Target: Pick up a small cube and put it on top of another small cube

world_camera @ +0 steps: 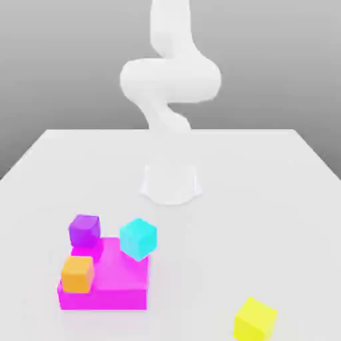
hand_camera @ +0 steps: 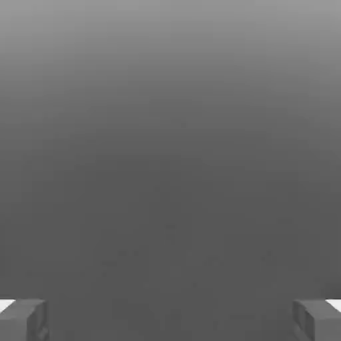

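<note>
The small yellow cube [world_camera: 254, 318] lies on the white table near its front edge, at the exterior view's right. The small orange cube [world_camera: 77, 274] rests on the front left corner of a flat magenta block [world_camera: 118, 288], far to the left of the yellow cube. The white arm [world_camera: 170, 80] rises from its base [world_camera: 170, 184] at the table's middle and curls upward, well away from both cubes. In the hand view my gripper [hand_camera: 170, 323] is open, its two grey fingertips [hand_camera: 23, 320] set wide apart with nothing between them, facing a plain grey background.
A purple cube [world_camera: 84, 230] sits at the magenta block's back left, and a cyan cube [world_camera: 138, 238] at its back right. The white table [world_camera: 266, 200] stretches bare between the block and the yellow cube.
</note>
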